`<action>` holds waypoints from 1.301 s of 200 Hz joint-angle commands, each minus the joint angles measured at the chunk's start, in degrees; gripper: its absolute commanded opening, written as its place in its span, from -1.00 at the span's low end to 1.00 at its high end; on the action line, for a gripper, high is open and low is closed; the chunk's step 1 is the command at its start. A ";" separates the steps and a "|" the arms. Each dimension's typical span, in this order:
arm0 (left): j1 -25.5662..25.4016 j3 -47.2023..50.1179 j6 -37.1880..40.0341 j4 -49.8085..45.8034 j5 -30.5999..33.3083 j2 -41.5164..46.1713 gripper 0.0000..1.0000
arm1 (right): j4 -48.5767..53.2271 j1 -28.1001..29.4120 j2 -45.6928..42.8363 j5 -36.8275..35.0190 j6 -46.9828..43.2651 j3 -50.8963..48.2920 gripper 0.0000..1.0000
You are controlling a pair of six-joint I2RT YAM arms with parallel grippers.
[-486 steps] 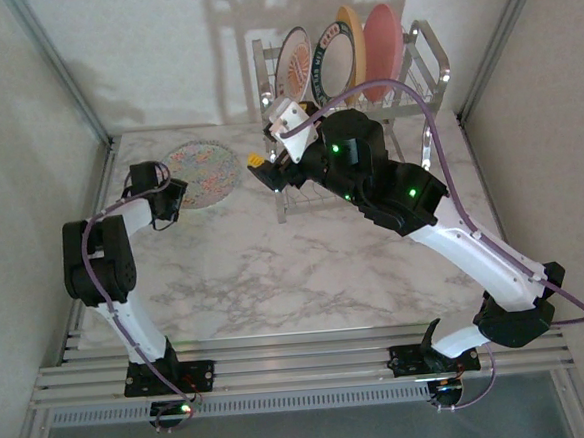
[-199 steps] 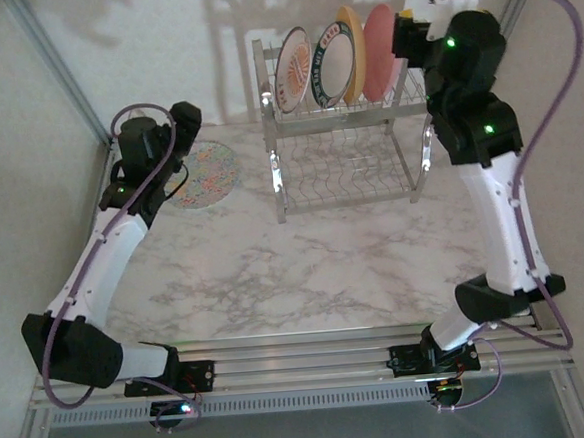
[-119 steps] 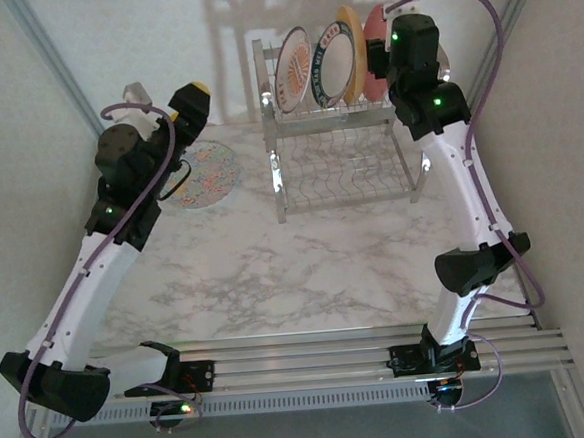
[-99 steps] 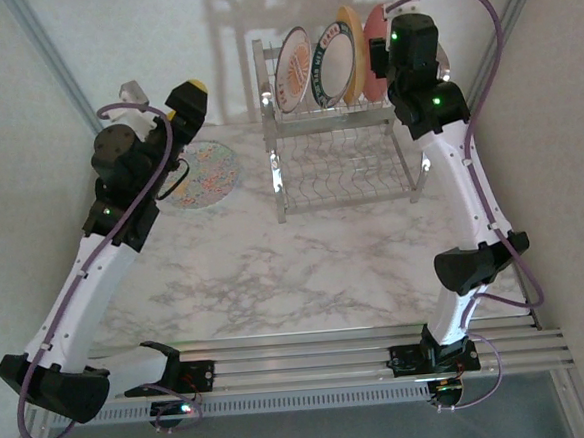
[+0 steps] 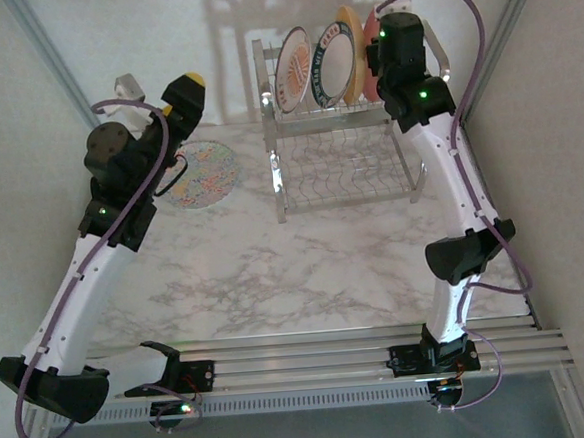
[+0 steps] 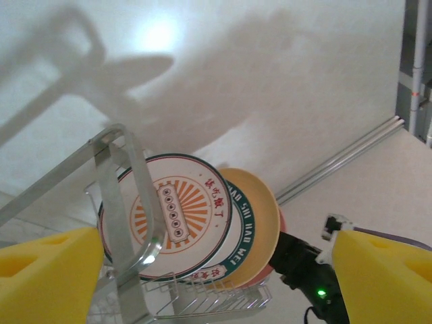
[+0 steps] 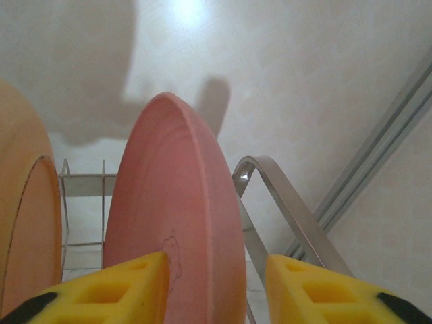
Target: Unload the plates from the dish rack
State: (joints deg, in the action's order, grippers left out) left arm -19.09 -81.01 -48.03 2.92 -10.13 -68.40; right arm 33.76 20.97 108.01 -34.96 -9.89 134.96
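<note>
Right arm stretched high over the dish rack (image 5: 344, 170). My right tool (image 7: 216, 264) straddles the pink plate (image 7: 175, 202), fingers apart, not yet clamped. Yellow plate (image 7: 27, 209) just left of it. Left tool (image 6: 216, 268) raised, jaws wide apart, empty, facing the rack; floral plate (image 5: 204, 175) lies on the table (image 5: 305, 268) beneath it.

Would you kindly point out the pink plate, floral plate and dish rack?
pink plate (image 7: 175, 202), right wrist view, broad face.
floral plate (image 5: 212, 174), top external view, right half.
dish rack (image 5: 344, 178), top external view, lower shelf.
</note>
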 commanded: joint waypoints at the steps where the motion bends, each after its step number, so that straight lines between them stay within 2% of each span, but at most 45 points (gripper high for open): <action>1: -0.51 -1.75 -0.73 5.04 -2.76 0.81 0.74 | -0.93 -0.23 0.55 -2.42 -0.34 2.50 -0.28; 114: -0.58 -3.27 -0.77 5.13 -2.97 0.37 0.74 | -2.42 0.47 2.90 -5.54 -2.36 3.69 -0.83; 162: -0.52 -3.19 -0.67 5.02 -3.03 0.38 0.74 | -4.43 1.67 3.57 -7.11 -4.95 4.50 -1.00; 260: -0.59 -3.11 -0.94 5.00 -2.95 0.72 0.74 | -17.12 4.73 3.15 -15.21 -19.10 4.17 -1.00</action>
State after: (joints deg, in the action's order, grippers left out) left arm -19.11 -82.19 -48.84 6.37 -12.21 -68.40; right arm 26.06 24.69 111.72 -48.75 -23.68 137.80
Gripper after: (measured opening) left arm 0.872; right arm 0.097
